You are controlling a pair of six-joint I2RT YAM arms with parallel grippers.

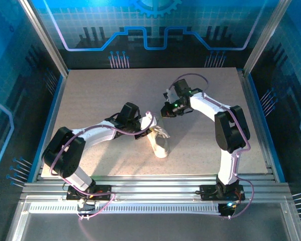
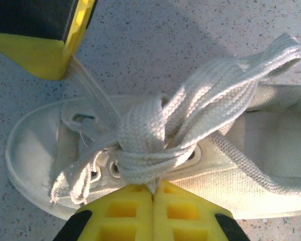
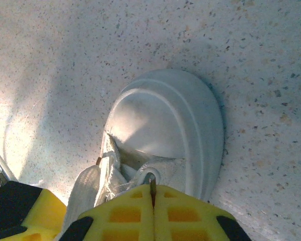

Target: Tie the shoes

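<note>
The shoe (image 1: 160, 145) is a small white sneaker lying on the speckled table, its toe cap (image 3: 165, 120) pointing away in the right wrist view. Its laces are gathered in a knot (image 2: 140, 145) over the eyelets, with a flat loop (image 2: 231, 80) trailing toward the heel. My left gripper (image 2: 154, 187) is shut on a bit of lace just under the knot, and stands at the shoe's left side (image 1: 144, 129). My right gripper (image 3: 153, 188) is shut on a thin lace tip just above the shoe (image 1: 166, 113). A lace strand (image 2: 90, 95) runs up to its yellow finger (image 2: 37, 52).
The table (image 1: 90, 90) has a blue rim on the left and right and metal rails (image 1: 150, 188) along its near edge. Slanted metal posts (image 1: 45, 37) and blue printed walls enclose the back and sides. Both arms reach in toward the middle.
</note>
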